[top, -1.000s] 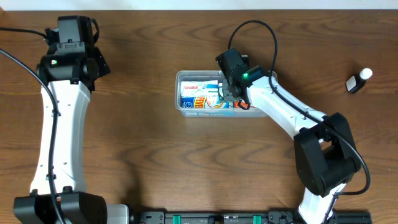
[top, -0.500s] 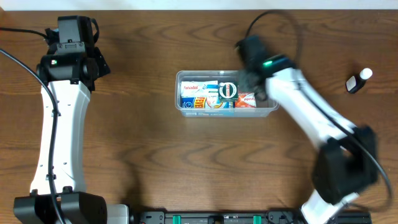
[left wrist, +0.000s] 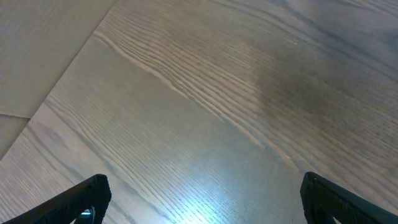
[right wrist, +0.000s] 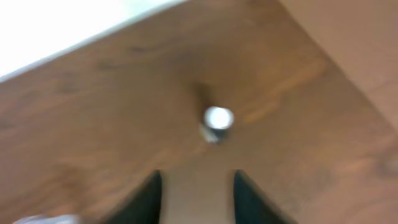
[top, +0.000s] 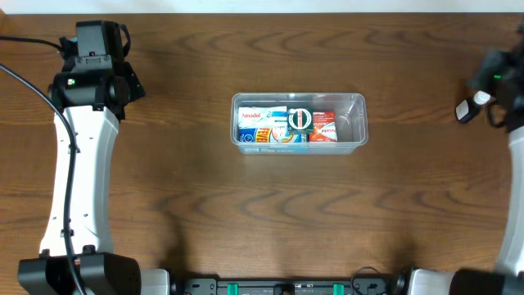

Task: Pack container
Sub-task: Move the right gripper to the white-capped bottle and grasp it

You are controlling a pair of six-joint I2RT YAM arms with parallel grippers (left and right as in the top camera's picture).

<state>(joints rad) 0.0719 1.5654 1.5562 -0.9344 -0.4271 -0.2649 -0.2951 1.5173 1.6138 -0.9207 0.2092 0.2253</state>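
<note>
The clear plastic container (top: 358,105) sits at the table's middle and holds small boxes (top: 255,125), a round green-and-white item (top: 300,120) and an orange-red packet (top: 324,127). A small dark bottle with a white cap (top: 471,106) lies at the far right; in the right wrist view it (right wrist: 216,119) is blurred, ahead of the fingers. My right gripper (right wrist: 196,186) is open and empty, next to the bottle at the right edge of the overhead view (top: 496,82). My left gripper (left wrist: 205,196) is open and empty over bare table at the far left.
The left arm (top: 86,131) stretches along the left side of the table. The table's back edge (right wrist: 74,37) shows as a white strip in the right wrist view.
My right gripper has moved away from the round item in the container and swung fast to the far right, up to the small bottle. The left arm has not moved.
</note>
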